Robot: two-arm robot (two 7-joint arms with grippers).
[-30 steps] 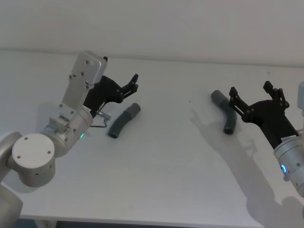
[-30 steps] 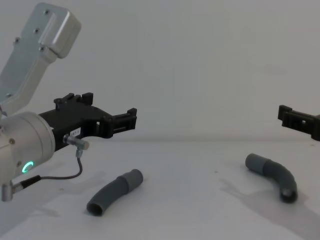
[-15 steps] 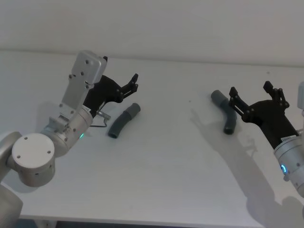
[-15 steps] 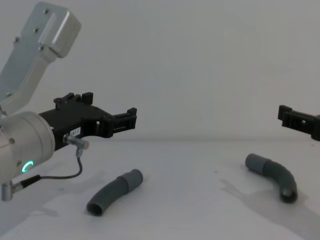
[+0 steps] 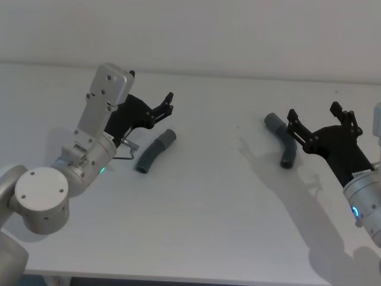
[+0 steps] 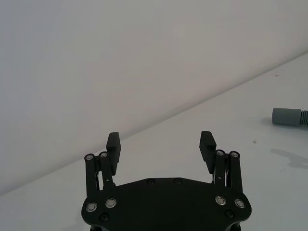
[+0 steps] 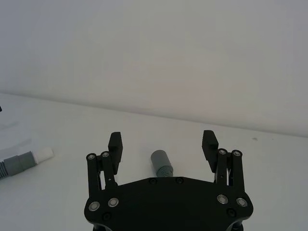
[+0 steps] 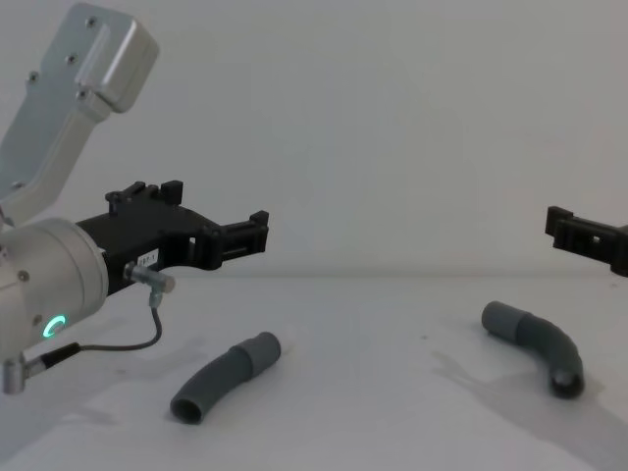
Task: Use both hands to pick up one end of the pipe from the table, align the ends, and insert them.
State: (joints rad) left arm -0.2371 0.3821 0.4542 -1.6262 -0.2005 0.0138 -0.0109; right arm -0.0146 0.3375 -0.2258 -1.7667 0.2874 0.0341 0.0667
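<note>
Two curved dark-grey ribbed pipe pieces lie apart on the white table (image 5: 208,208). The left piece (image 5: 155,152) (image 8: 224,377) lies just below and right of my left gripper (image 5: 167,105) (image 8: 257,232) (image 6: 160,141), which hovers open above the table. The right piece (image 5: 283,142) (image 8: 536,340) lies just left of my right gripper (image 5: 314,113) (image 8: 561,226) (image 7: 162,140), also open and empty. In the right wrist view that piece's grey cuff (image 7: 160,160) shows between the fingers, farther ahead, and the left piece's cuff with its white stub (image 7: 44,154) lies off to the side.
The pale wall (image 5: 238,30) rises behind the table's far edge. My left arm's silver wrist with a green ring light (image 8: 54,327) and a thin cable (image 8: 128,345) hang close over the table by the left piece.
</note>
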